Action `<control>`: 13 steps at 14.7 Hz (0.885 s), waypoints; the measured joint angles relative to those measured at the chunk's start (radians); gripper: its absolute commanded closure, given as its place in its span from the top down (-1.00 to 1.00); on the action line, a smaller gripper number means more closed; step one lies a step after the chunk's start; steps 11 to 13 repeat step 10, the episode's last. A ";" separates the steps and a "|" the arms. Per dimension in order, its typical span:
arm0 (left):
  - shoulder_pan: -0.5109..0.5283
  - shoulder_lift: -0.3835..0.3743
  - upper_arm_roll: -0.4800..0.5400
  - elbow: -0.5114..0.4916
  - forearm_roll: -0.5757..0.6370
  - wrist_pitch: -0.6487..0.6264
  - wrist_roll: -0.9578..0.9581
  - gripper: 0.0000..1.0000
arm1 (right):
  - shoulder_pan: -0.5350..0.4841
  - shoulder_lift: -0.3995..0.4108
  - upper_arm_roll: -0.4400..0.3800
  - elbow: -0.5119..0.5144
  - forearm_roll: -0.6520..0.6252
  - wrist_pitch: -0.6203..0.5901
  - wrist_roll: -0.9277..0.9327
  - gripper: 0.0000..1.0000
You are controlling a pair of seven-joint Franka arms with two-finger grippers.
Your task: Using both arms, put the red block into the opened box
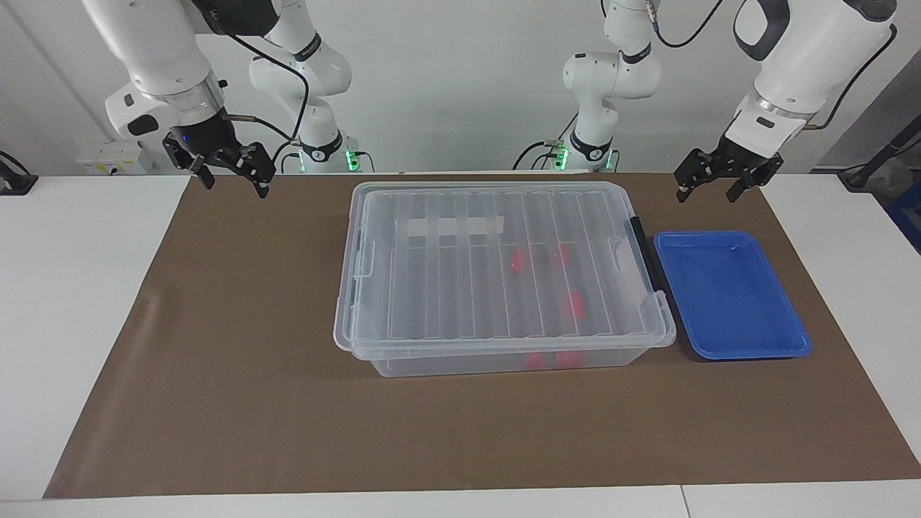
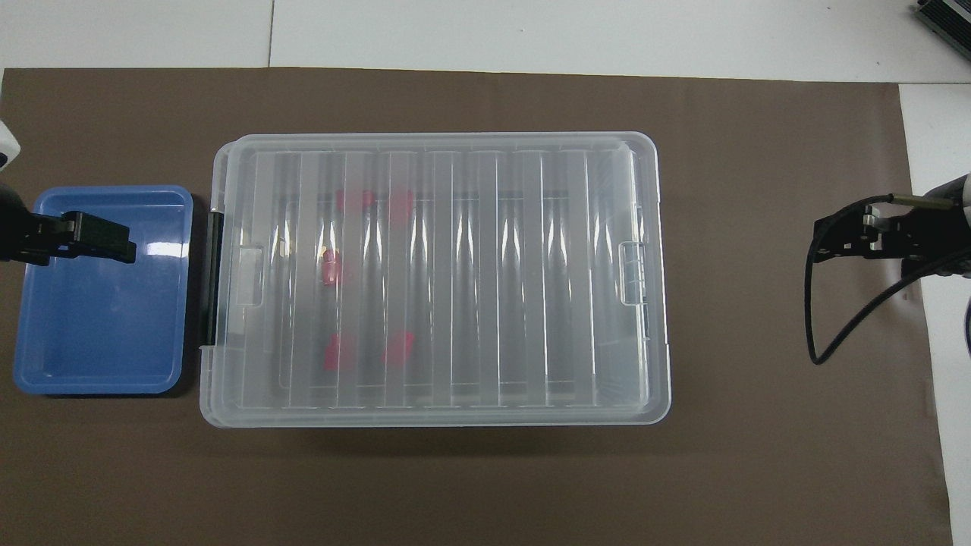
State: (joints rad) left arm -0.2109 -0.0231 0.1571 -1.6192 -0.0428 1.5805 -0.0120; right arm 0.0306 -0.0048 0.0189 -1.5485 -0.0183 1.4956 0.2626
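The box [image 1: 446,363] [image 2: 645,409] is a large clear bin in the middle of the brown mat. Its ribbed clear lid [image 1: 432,273] [image 2: 501,280] lies on it, with the black handle [image 1: 645,252] at the left arm's end. Several red blocks [image 1: 519,261] [image 2: 331,270] show through the lid, inside the box toward the handle end. My left gripper [image 1: 706,193] [image 2: 125,246] hangs open and empty over the mat by the blue tray. At the right arm's end, my right gripper [image 1: 236,183] [image 2: 823,243] hangs open and empty over the mat's edge.
A shallow blue tray [image 1: 727,295] [image 2: 98,318] with nothing in it sits beside the box's handle end. The brown mat [image 1: 237,374] covers most of the white table.
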 measured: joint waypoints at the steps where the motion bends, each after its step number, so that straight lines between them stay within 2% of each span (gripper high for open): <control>1: 0.001 0.000 0.000 0.000 0.000 0.002 0.000 1.00 | 0.000 0.000 0.000 -0.003 0.001 -0.001 0.000 1.00; 13: 0.003 0.000 0.000 0.000 0.000 0.005 0.000 1.00 | 0.000 -0.001 0.000 -0.014 0.002 -0.001 0.000 1.00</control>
